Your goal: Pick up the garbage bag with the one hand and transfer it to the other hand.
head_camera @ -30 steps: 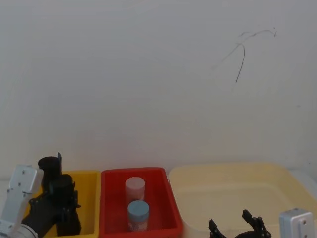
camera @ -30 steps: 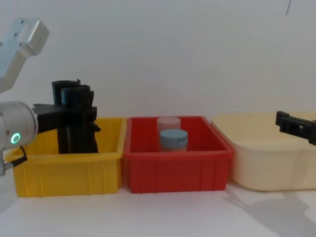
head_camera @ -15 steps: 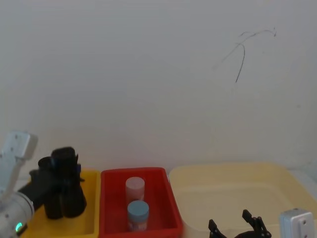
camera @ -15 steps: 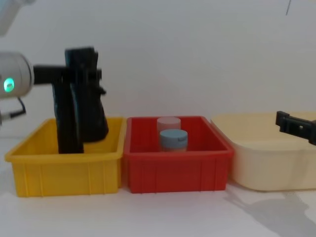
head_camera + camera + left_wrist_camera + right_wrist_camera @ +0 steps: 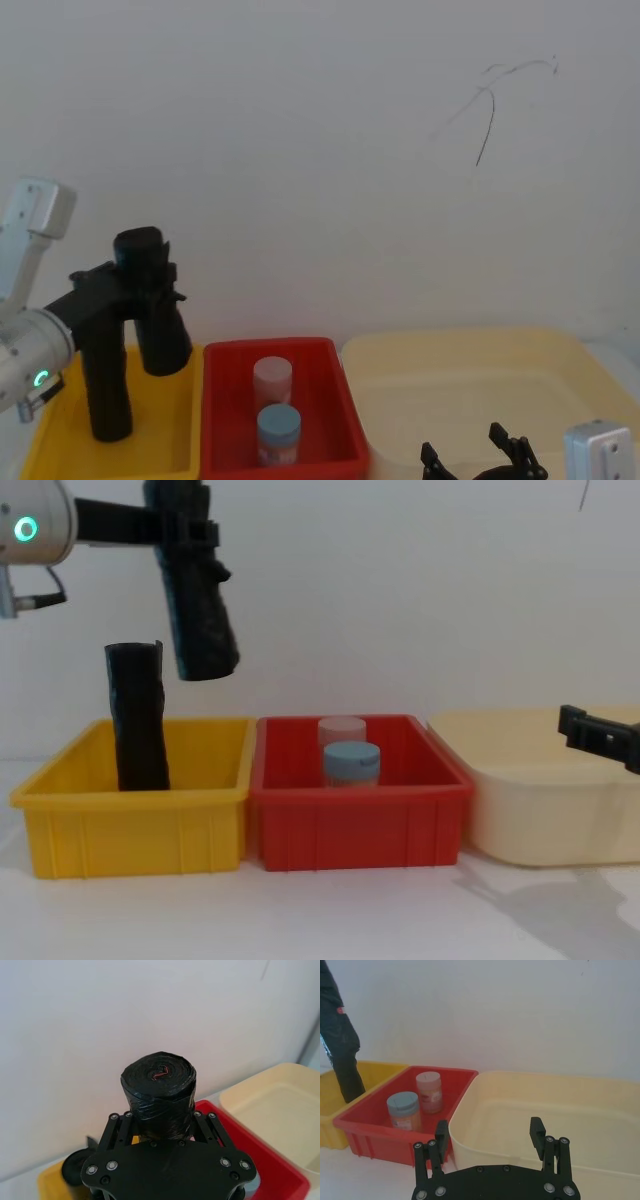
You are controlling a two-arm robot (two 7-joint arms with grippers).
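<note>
Background: a plain pale wall [image 5: 300,150] behind a white counter [image 5: 330,910] carrying three bins in a row.
Head view, bins: yellow bin [image 5: 194,400] on the left, red bin [image 5: 345,400] in the middle, cream tub [image 5: 470,342] on the right.
Head view, left tool: the left tool [image 5: 140,272] is raised above the yellow bin, closed around the upper part of the garbage bag [image 5: 165,345].
Head view, garbage bag: in the air, its lower end over the far right part of the yellow bin.
Head view, other roll: a slimmer black roll [image 5: 105,390] stands upright in the yellow bin, just left of the bag.
Head view, jars: a pink jar [image 5: 272,378] and a blue-lidded jar [image 5: 278,428] stand in the red bin, the blue one nearer.
Head view, right tool: the right tool [image 5: 465,448] sits low at the near edge, over the cream tub.
Left wrist view: both fingers [image 5: 117,1127] press the sides of the bag [image 5: 159,1092]; a small red mark [image 5: 160,1073] shows on its end face.
Right wrist view: the right tool [image 5: 489,1127] has its fingers spread wide with nothing between them, above the tub; the bag [image 5: 335,1025] is far off to the left.
Chest view, garbage bag: the bag [image 5: 200,620] hangs tilted, well above the yellow bin's rim and apart from the slim roll [image 5: 138,720].
Chest view, left arm: a green ring light [image 5: 25,528] glows on the silver arm at the top left.
</note>
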